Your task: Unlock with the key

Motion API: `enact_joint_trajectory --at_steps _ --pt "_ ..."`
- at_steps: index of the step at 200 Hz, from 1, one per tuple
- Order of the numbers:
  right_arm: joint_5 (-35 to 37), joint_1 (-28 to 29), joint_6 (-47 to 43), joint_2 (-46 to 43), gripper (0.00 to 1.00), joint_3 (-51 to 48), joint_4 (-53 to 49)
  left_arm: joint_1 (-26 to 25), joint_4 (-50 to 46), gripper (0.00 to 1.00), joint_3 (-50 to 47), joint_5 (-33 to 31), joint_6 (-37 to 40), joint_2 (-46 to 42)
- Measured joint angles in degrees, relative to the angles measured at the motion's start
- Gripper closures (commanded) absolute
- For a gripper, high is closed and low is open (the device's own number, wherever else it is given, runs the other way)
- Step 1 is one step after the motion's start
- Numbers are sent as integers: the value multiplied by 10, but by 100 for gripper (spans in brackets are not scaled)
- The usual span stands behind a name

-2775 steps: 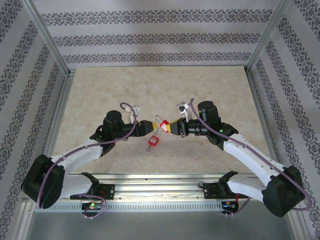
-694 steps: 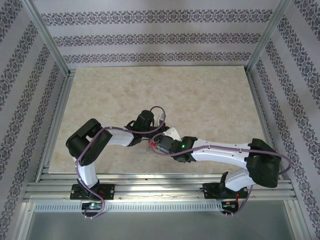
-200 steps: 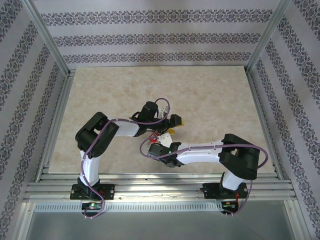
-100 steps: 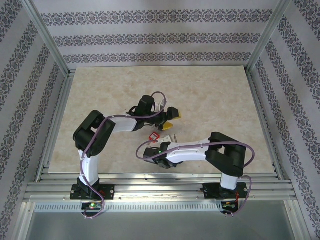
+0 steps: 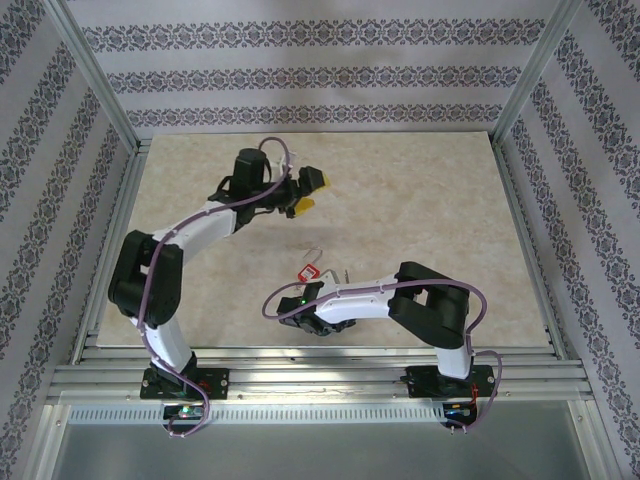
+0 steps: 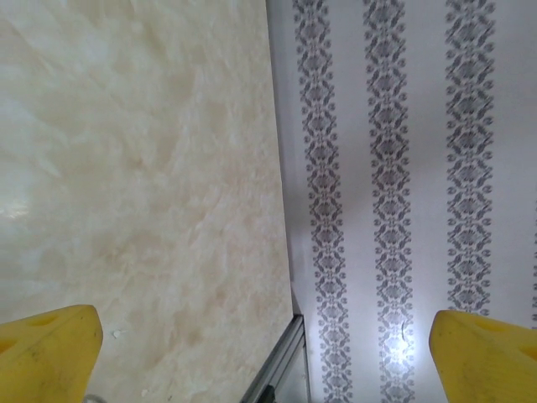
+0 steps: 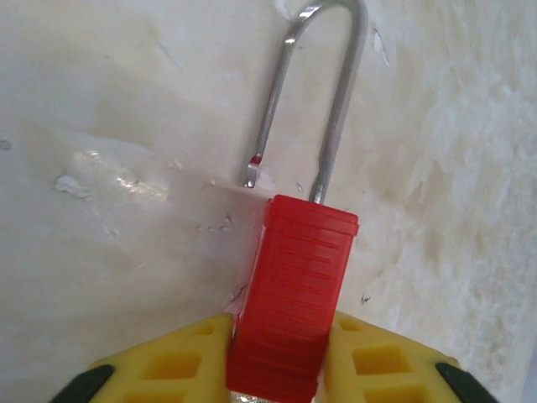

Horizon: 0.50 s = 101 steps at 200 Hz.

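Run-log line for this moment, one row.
left gripper open, away from padlock | right gripper fingers flank padlock body, grip unclear | shackle open | padlock lying on table

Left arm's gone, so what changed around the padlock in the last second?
The left gripper swung away from the padlock toward the back of the table, open and empty. The right arm folded its elbow in leftward; the right gripper has its fingers either side of the padlock's red body, whose shackle stands open. The padlock stayed on the table, about where it was.
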Motion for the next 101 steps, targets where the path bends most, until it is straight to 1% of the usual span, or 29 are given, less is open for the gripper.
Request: enact_joint_trajectory --at_steps 25,40,65,81,101 --pt "-12 3 2 0 58 2 2 24 -30 0 3 0 17 -17" --pt "-17 8 1 0 55 5 2 28 -45 0 3 0 25 -21" --pt "-25 11 4 -5 47 6 2 29 -60 0 3 1 30 -23" --pt "-35 11 8 -22 42 6 4 33 -64 0 3 2 32 -23" --pt "-47 11 16 -67 38 -3 18 44 -70 0 3 5 32 -26"
